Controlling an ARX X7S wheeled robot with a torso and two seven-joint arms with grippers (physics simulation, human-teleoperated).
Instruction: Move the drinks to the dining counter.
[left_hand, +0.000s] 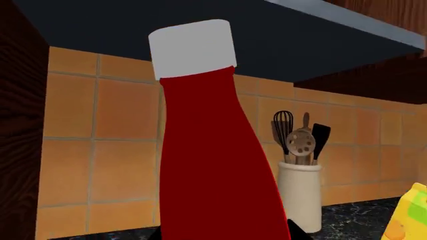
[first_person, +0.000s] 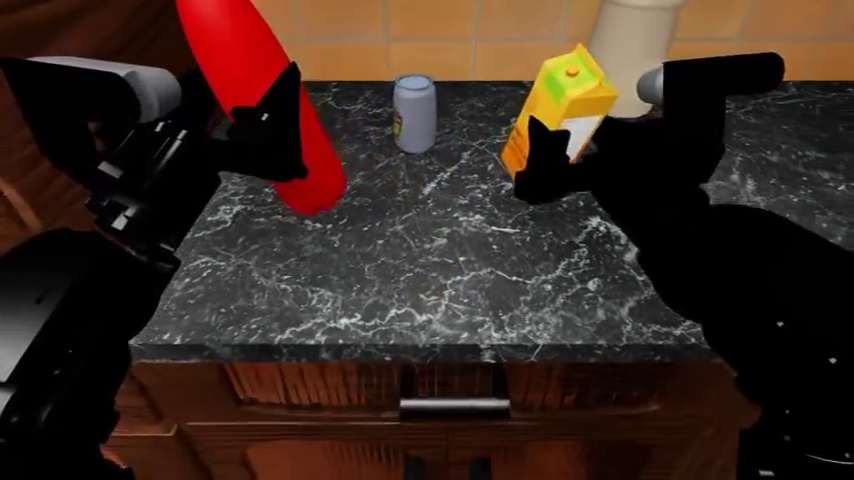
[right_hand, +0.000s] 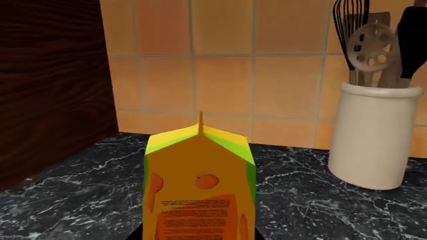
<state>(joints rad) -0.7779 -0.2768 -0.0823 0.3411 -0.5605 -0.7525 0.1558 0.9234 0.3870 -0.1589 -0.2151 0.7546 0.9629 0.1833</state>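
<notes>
Between both hands, at table rear: silver can (first_person: 414, 112), upright, untouched, apart from either hand, slightly nearer left. Red bottle (first_person: 262, 105) clamped in left hand (first_person: 267, 135), clear of marble table (first_person: 427, 270), long axis tilted, white cap (left_hand: 192, 47) toward wall cabinet. Orange gable-top carton (first_person: 558, 110) clamped in right hand (first_person: 547, 160), tilted, seemingly raised off table. Judgement: both hands full; can awaits separate trip. Utensil crock (right_hand: 370, 135) behind carton, near tiled wall.

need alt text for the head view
Two black grippers hold drinks above a marble counter: the left gripper holds a tilted red bottle, the right gripper a yellow carton. A silver can stands between them by the tiled wall.
</notes>
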